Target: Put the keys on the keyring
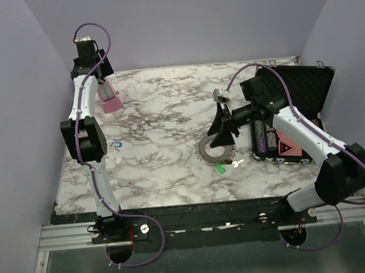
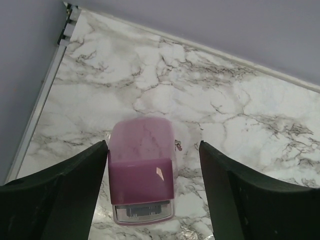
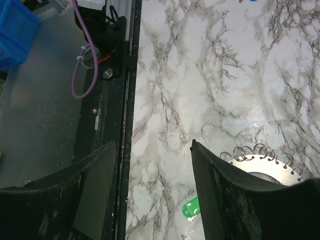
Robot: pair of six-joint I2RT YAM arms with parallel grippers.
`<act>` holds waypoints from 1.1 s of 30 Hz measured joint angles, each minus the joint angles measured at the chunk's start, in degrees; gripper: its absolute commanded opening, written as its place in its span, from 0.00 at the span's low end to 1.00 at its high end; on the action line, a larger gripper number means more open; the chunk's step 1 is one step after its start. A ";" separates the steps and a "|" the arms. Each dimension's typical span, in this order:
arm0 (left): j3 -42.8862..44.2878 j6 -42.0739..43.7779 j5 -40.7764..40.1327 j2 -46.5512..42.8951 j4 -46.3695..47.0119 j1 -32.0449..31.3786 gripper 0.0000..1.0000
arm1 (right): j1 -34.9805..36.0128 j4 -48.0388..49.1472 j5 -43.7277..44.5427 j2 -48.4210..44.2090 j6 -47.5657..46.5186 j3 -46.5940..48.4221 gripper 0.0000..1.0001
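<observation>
We see a marble-patterned table (image 1: 161, 113) from above, with two robot arms reaching in from the bottom edge.

At the upper left of the frame, the left gripper (image 2: 152, 145) hangs over a translucent pink box (image 2: 142, 170). Its fingers are apart. The box stands between them, close against the left-hand finger and clear of the right-hand one, so nothing is clamped.

Lower down the left side, beside the left arm's elbow, a tiny blue-headed key (image 1: 118, 144) lies alone on the marble, well apart from everything else.

Just right of centre lies the keyring (image 1: 212, 150), a flat grey ring with small wire loops around its rim. Just below it are a green-headed key (image 1: 220, 168) and, beside that, a small silvery key (image 1: 237, 163).

The right gripper (image 3: 153, 145) hovers over this cluster, fingers apart and holding nothing. In its wrist view the keyring sits at the lower right, partly hidden behind one finger, and the green-headed key lies low in the frame, between the lines of the two fingers. Its long axis is too small for us to judge.

We judge the right arm far nearer to the ring and these two keys. The blue-headed one is nearer the left arm.

At the far right stands an open black case (image 1: 306, 87).
</observation>
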 measured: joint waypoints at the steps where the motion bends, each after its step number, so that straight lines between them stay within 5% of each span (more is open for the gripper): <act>1: -1.31 -0.50 -0.35 0.00 -0.07 0.07 0.84 | 0.00 -0.15 -0.02 0.00 -0.20 0.04 0.70; 11: -5.90 -2.62 -1.73 -0.07 -2.01 0.28 0.78 | 0.00 -0.57 -0.02 -0.02 -0.92 0.11 0.70; 20: 0.35 -3.34 -2.43 1.18 -4.61 0.28 0.78 | 0.00 -0.61 -0.02 -0.02 -0.98 0.11 0.70; 27: 0.26 -3.61 -2.67 1.22 -5.16 0.33 0.68 | 0.00 -1.05 0.00 -0.02 -1.31 0.11 0.70; 28: -0.22 -3.74 -2.75 1.22 -4.98 0.33 0.61 | 0.00 -1.11 0.00 -0.02 -1.40 0.11 0.70; 29: -0.79 -3.89 -2.75 1.22 -4.61 0.33 0.35 | 0.00 -1.14 0.00 -0.02 -1.42 0.11 0.70; 30: -1.33 -4.02 -2.75 1.11 -4.09 0.33 0.19 | 0.00 -1.14 0.00 -0.02 -1.44 0.11 0.70; 33: -2.82 -4.22 -2.78 0.24 -3.08 0.26 0.09 | 0.00 -1.18 0.00 -0.02 -1.57 0.11 0.70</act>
